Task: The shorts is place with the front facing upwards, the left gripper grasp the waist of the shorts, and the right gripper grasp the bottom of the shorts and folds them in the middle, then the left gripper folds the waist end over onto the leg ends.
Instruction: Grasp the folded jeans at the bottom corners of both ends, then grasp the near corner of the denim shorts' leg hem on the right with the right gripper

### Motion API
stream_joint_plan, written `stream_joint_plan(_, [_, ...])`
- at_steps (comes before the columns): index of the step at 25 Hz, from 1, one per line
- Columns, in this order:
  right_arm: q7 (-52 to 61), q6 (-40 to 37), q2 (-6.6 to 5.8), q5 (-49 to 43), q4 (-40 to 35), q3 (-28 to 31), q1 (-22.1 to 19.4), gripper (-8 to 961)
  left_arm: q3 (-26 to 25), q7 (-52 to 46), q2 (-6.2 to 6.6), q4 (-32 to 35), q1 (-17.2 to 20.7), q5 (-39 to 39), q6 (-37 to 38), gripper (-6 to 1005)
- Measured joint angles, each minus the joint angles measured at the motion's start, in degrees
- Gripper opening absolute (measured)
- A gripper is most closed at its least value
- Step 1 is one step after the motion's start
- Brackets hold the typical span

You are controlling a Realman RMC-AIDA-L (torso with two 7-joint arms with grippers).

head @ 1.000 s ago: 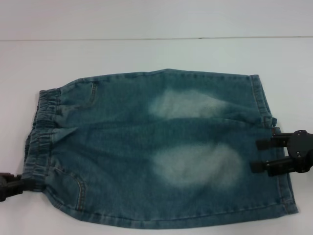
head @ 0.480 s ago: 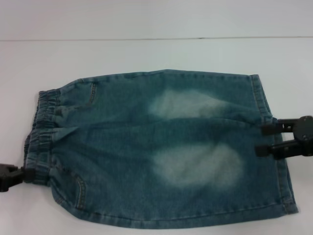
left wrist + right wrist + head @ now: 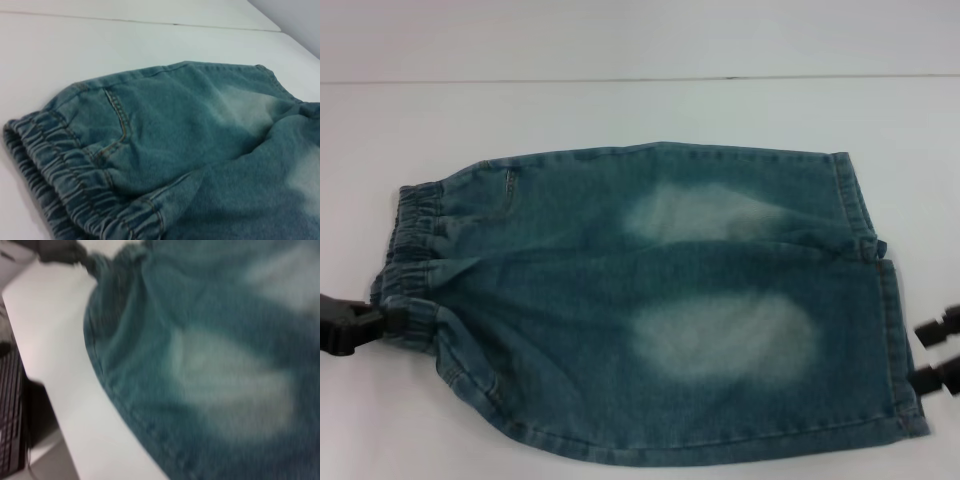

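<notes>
Faded blue denim shorts [image 3: 640, 300]: flat on white surface [image 3: 620, 110], frame centre | left claw [image 3: 365, 325]: now clamped on your waistband, lower left | right claw [image 3: 930, 352]: retreated to right edge, spread, off the hem | fold awaits its regrasp.

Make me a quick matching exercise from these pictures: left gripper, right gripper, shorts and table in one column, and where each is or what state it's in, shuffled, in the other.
Column one:
1. left gripper
2. right gripper
3. shorts
4. table

Column two:
A. white surface under everything
B. lying flat, front up
C. at the elastic waistband
D. fingers apart, beside the leg hem

Pairs: 1-C, 2-D, 3-B, 4-A
</notes>
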Motion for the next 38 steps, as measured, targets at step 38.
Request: stream_joint_plan(38, [4.8, 4.2, 1.36, -10.4, 8.0, -9.4, 3.1, 893, -0.4, -0.5, -0.99, 0.0, -1.3, -0.8, -1.1, 34])
